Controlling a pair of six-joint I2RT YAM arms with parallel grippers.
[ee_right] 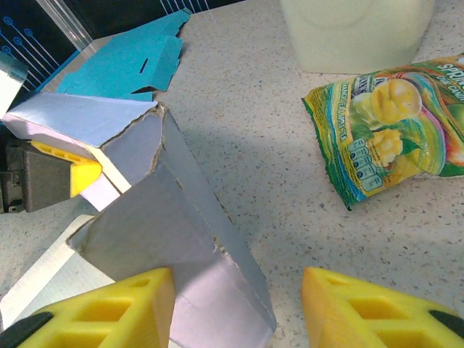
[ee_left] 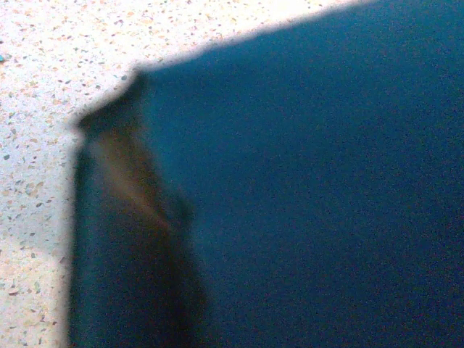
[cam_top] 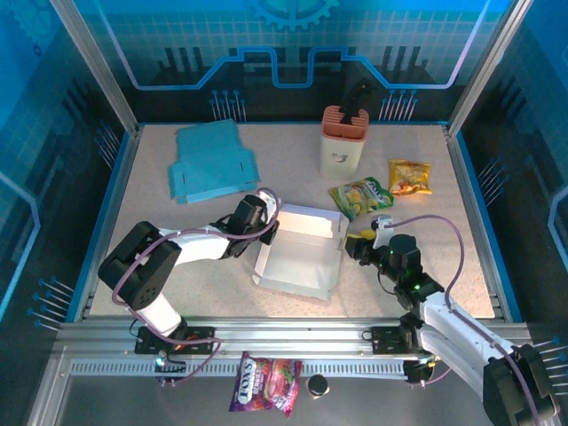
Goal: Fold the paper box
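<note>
Jaws: left gripper [cam_top: 270, 228] pinches the paper box [cam_top: 300, 266], right gripper [ee_right: 233, 293] parted — right wrist view bares frayed edges.

The paper box [cam_top: 300, 250] stands mid-counter with its walls up, blocking the middle. The left end effector [cam_top: 266, 226] crowds its far left corner. The right end effector [cam_top: 361, 237], fingers apart, sits just beside the right wall, with the box's far right corner poking between them. Past that wall a green snack bag [ee_right: 384, 116] lies close, with a yellow bag [cam_top: 410, 176] and a white container [cam_top: 343, 142] beyond. Blue cardboard sheets [cam_top: 213, 161] cover the far left. Bare counter [cam_top: 293, 177] lies open behind the box, between sheets and container, and along the front edge.
</note>
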